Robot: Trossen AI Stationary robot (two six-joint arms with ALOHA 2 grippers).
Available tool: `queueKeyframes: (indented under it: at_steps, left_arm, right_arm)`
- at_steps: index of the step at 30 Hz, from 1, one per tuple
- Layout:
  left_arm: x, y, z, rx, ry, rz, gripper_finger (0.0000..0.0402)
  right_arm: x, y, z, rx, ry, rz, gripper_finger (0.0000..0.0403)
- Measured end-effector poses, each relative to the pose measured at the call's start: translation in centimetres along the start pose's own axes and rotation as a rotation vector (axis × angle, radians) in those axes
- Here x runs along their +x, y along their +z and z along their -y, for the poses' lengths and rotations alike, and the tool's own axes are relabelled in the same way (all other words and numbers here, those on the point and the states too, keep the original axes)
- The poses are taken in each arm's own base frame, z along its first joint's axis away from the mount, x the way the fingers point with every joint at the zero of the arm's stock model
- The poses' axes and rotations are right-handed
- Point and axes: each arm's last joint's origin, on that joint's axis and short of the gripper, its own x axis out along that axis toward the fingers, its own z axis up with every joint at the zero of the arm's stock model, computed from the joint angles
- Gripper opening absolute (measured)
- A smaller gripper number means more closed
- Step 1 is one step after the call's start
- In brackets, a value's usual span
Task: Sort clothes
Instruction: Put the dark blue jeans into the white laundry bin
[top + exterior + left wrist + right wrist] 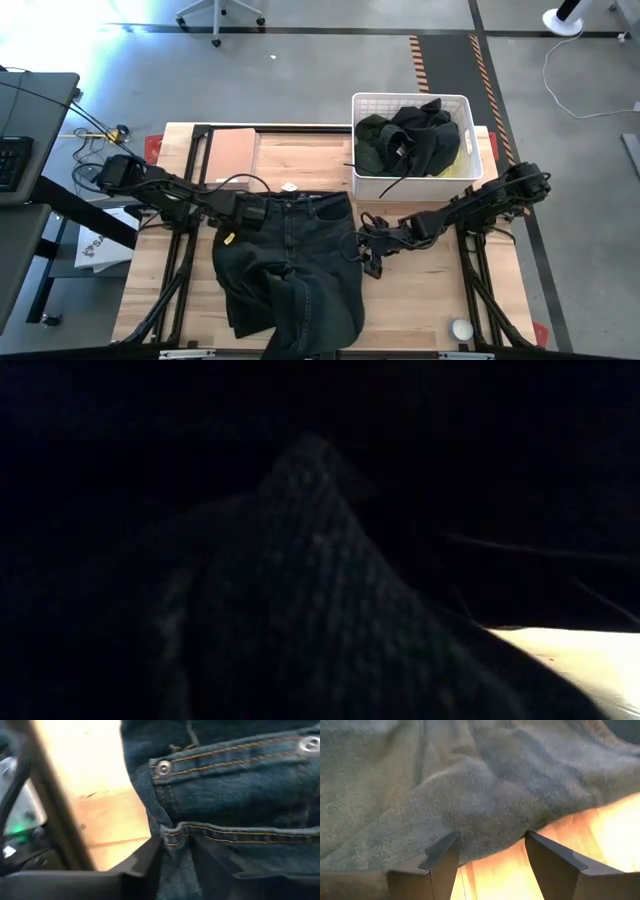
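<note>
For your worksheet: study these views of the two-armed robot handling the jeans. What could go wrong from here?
1. The left end effector pinches only the waistband edge of the jeans, so the denim may slip free.
2. The right end effector is open at the fabric's edge and might close on too little.
3. The jeans hang over the table's front edge and could slide off.

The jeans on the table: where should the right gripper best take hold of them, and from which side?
Probably the jeans' right edge near the waistband, coming in from the right. The right gripper is open at that hem, which lies flat on the table. The left gripper pinches the opposite waistband corner.
</note>
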Motion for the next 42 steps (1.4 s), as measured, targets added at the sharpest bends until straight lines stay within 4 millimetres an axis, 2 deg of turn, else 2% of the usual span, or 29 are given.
queueKeyframes:
  at_steps: [3,5,9,13,18,19,22,26,31,35,38,42]
  left_arm:
    - [-1.2,0.3,1.0,0.058,-0.075,0.079,0.0042]
    - [-2.1,0.4,1.4,0.086,-0.126,0.133,0.0014]
    - [-4.4,0.7,3.0,0.129,-0.3,0.252,0.0009]
    - [-7.5,0.9,4.7,0.159,-0.491,0.412,0.0005]
    - [-12.0,0.7,6.7,0.214,-0.719,0.616,0.0005]
    - [-12.7,0.6,7.0,0.222,-0.76,0.648,0.0004]
    - [-14.3,0.3,7.8,0.257,-0.866,0.737,0.0004]
    - [-14.7,-0.1,8.3,0.251,-0.893,0.807,0.0004]
    - [-13.9,-0.4,9.5,0.239,-0.86,0.841,0.0003]
    - [-12.9,-0.5,11.2,0.237,-0.87,0.847,0.0003]
    - [-12.3,-0.6,12.5,0.251,-0.905,0.85,0.0003]
    - [-12.0,-1.5,13.5,0.328,-0.963,0.82,0.0003]
  right_arm:
    - [0.6,-0.3,0.5,0.04,-0.018,-0.036,0.022]
    - [1.4,-0.5,0.8,0.066,-0.021,-0.066,0.022]
    - [3.4,-0.7,1.2,0.074,-0.001,-0.079,0.0206]
    - [4.7,-0.6,1.0,0.078,0.052,-0.041,0.0145]
    - [4.2,-0.1,0.1,0.009,0.113,0.033,0.0023]
    - [3.7,0.2,-0.2,-0.01,0.114,0.067,0.0013]
    - [1.6,1.4,-1.0,-0.037,0.109,0.189,0.0016]
    - [-2.2,3.0,-2.2,-0.11,0.108,0.372,0.0005]
    - [-7.0,5.9,-3.3,-0.184,0.128,0.569,0.0004]
    - [-9.6,8.8,-4.3,-0.259,0.127,0.691,0.0003]
    - [-10.0,10.8,-4.8,-0.308,0.096,0.715,0.0002]
    - [-8.0,11.9,-4.4,-0.314,0.034,0.604,0.0003]
